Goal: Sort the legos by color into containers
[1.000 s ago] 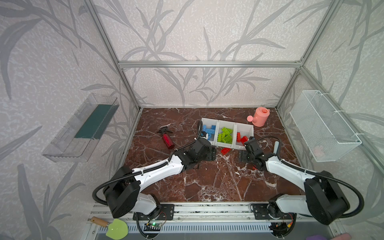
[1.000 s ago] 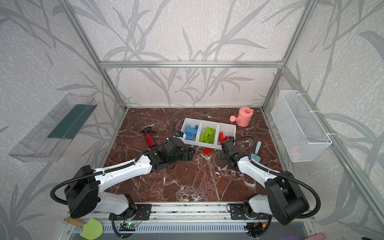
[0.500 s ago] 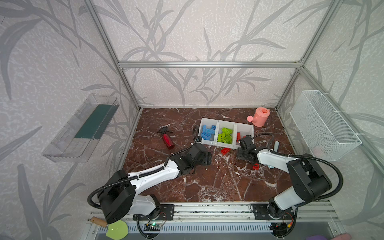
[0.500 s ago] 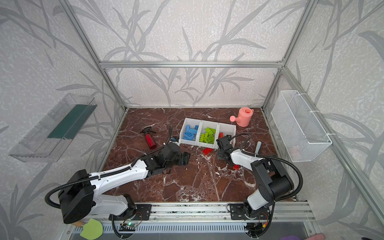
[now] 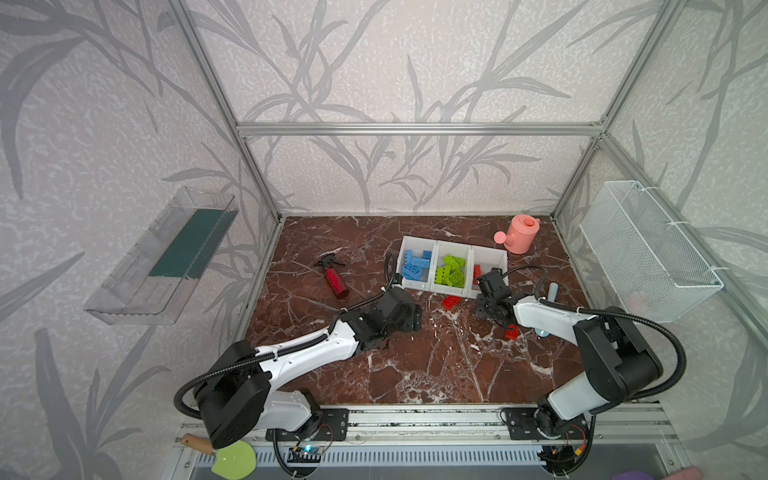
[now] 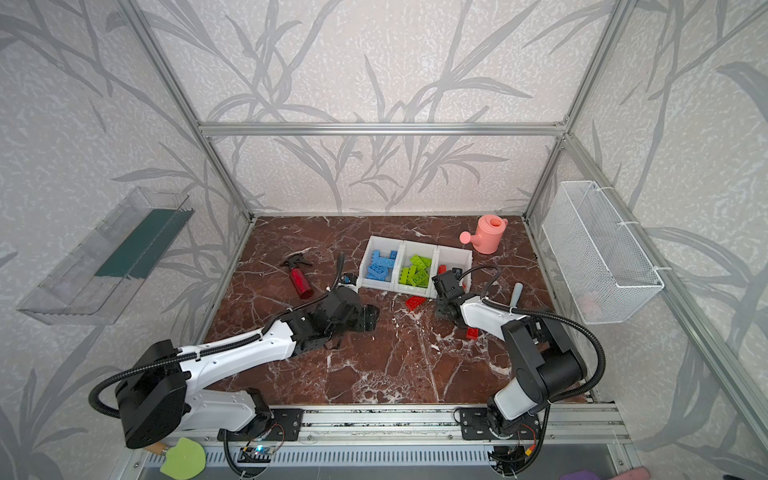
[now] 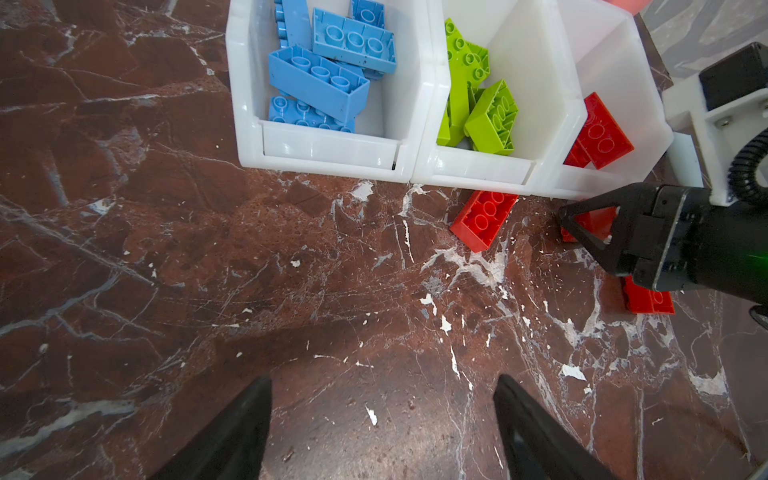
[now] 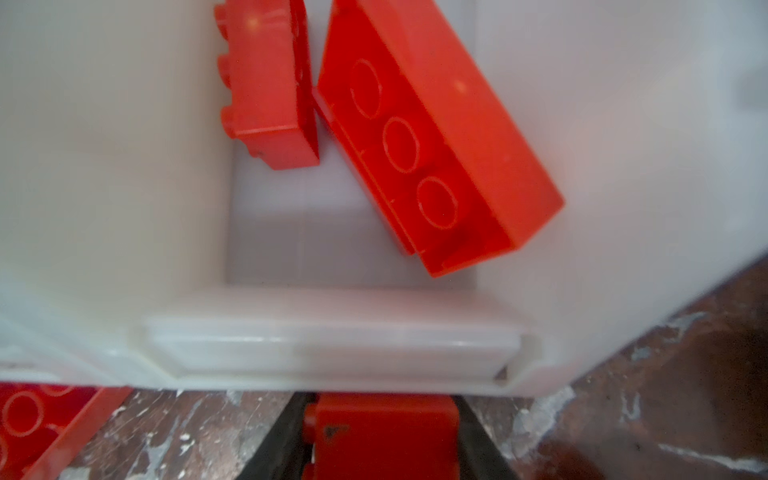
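Three joined white containers hold sorted legos: blue legos in the left one, green legos in the middle, red legos in the right. My right gripper is low, just before the right container's front lip, and is shut on a red lego. Two loose red legos lie on the floor near it. My left gripper hovers open and empty over bare floor in front of the containers.
A red spray bottle lies left of the containers. A pink watering can stands behind them. A grey-handled tool lies by the right arm. On the walls hang a wire basket and a clear tray.
My right gripper's jaws came together on a red lego. My left gripper drew back slightly, still open.
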